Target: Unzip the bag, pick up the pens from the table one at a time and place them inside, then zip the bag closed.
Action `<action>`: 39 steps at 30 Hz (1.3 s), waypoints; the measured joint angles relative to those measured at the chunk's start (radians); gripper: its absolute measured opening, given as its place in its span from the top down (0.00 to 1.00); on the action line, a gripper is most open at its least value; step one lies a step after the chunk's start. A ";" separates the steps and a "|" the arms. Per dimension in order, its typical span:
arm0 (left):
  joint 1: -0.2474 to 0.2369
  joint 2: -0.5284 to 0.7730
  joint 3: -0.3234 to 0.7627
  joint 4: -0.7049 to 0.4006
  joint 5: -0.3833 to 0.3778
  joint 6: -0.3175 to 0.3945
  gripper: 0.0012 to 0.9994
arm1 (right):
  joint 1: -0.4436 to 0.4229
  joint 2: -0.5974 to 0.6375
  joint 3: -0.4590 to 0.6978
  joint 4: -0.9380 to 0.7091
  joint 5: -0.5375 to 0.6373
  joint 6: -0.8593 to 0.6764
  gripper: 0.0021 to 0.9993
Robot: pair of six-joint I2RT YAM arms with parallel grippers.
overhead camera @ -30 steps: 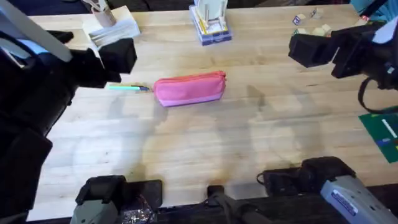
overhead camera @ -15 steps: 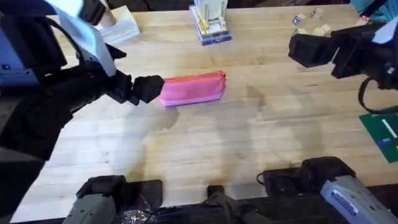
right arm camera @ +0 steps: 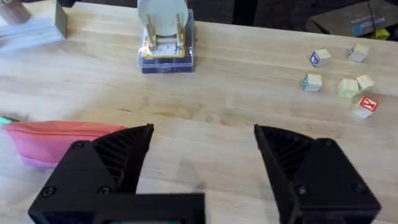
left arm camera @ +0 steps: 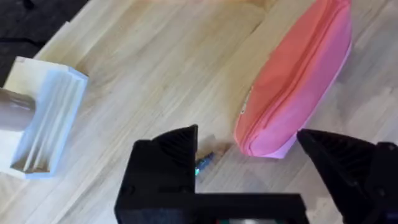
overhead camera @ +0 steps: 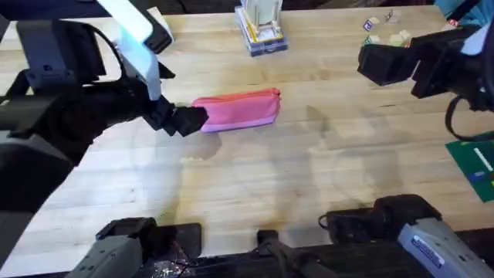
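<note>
The pink bag [overhead camera: 239, 110] lies zipped along its top edge in the middle of the table [overhead camera: 309, 177]. My left gripper [overhead camera: 187, 120] hovers at the bag's left end, open. In the left wrist view its black fingers [left arm camera: 168, 165] straddle that end of the bag [left arm camera: 298, 81], and the dark tip of a mint-green pen [left arm camera: 204, 163] peeks out beside one finger. My right gripper [overhead camera: 372, 63] hangs open over the far right of the table, away from the bag. Its wrist view shows the bag [right arm camera: 56, 140] and a sliver of the pen [right arm camera: 6, 119].
A white block with a grooved top [left arm camera: 43, 118] sits behind the left gripper. A holder on a blue base [overhead camera: 261, 32] stands at the back centre. Small letter cubes [right arm camera: 339, 84] lie at the back right. A green mat [overhead camera: 472, 166] lies at the right edge.
My left arm has swung from the back left toward the bag's left end, and its gripper now covers the pen in the overhead view. The right arm and bag have not moved.
</note>
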 joint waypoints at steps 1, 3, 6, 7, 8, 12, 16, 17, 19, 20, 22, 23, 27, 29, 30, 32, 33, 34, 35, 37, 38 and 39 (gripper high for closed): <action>0.000 0.014 0.000 0.000 0.003 0.012 0.01 | 0.000 0.000 0.000 0.000 0.000 -0.008 0.00; 0.000 0.033 0.000 0.000 0.013 0.035 0.01 | 0.000 0.000 0.000 0.000 0.000 -0.019 0.00; 0.000 0.060 0.000 0.004 0.029 0.072 0.01 | 0.000 0.000 0.000 0.000 0.000 -0.026 0.00; 0.000 0.069 0.000 0.009 0.032 0.080 0.01 | 0.000 0.000 0.000 0.000 0.000 -0.027 0.00; 0.000 0.079 0.000 0.015 0.035 0.086 0.01 | 0.000 0.000 0.000 0.000 0.000 -0.029 0.00; 0.000 0.125 0.000 0.049 0.072 0.102 0.01 | 0.000 0.000 0.000 0.002 0.000 -0.034 0.00; 0.000 0.178 0.000 0.086 0.128 0.108 0.01 | 0.000 0.000 0.000 0.009 0.000 -0.037 0.00; 0.000 0.190 0.000 0.092 0.138 0.110 0.01 | 0.000 0.000 0.000 0.015 0.000 -0.037 0.00; 0.000 0.211 0.000 0.094 0.155 0.111 0.01 | 0.000 0.000 0.000 0.023 0.000 -0.039 0.00; 0.000 0.220 0.000 0.093 0.160 0.111 0.01 | 0.000 0.000 0.000 0.025 0.000 -0.041 0.00; 0.000 0.233 0.000 0.091 0.165 0.111 0.01 | 0.000 0.000 0.000 0.026 0.000 -0.041 0.00; 0.000 0.234 0.000 0.089 0.166 0.111 0.01 | 0.000 0.000 0.000 0.026 0.000 -0.041 0.00; 0.000 0.234 0.000 0.086 0.177 0.111 0.01 | 0.000 0.000 0.000 0.027 0.000 -0.041 0.00; 0.000 0.234 0.000 0.083 0.181 0.111 0.01 | 0.000 0.000 0.000 0.031 0.000 -0.041 0.00; 0.000 0.236 0.000 0.077 0.182 0.111 0.01 | 0.000 0.000 0.000 0.035 0.000 -0.041 0.00; 0.000 0.248 0.000 0.061 0.184 0.111 0.01 | 0.000 0.000 0.000 0.042 0.000 -0.041 0.00; 0.000 0.258 0.000 0.052 0.184 0.111 0.01 | 0.000 0.000 0.000 0.046 0.000 -0.041 0.00; 0.000 0.268 0.000 0.046 0.184 0.111 0.01 | 0.000 0.000 0.000 0.050 0.000 -0.041 0.00; 0.000 0.277 0.000 0.043 0.184 0.111 0.01 | 0.000 0.000 0.000 0.055 0.000 -0.041 0.00; 0.000 0.284 0.000 0.045 0.184 0.111 0.01 | 0.000 0.000 0.000 0.062 0.000 -0.041 0.00; 0.000 0.284 0.000 0.045 0.184 0.111 0.01 | 0.000 0.000 0.000 0.065 0.000 -0.041 0.00; 0.000 0.284 0.000 0.047 0.184 0.111 0.01 | 0.000 0.000 0.000 0.068 0.000 -0.041 0.00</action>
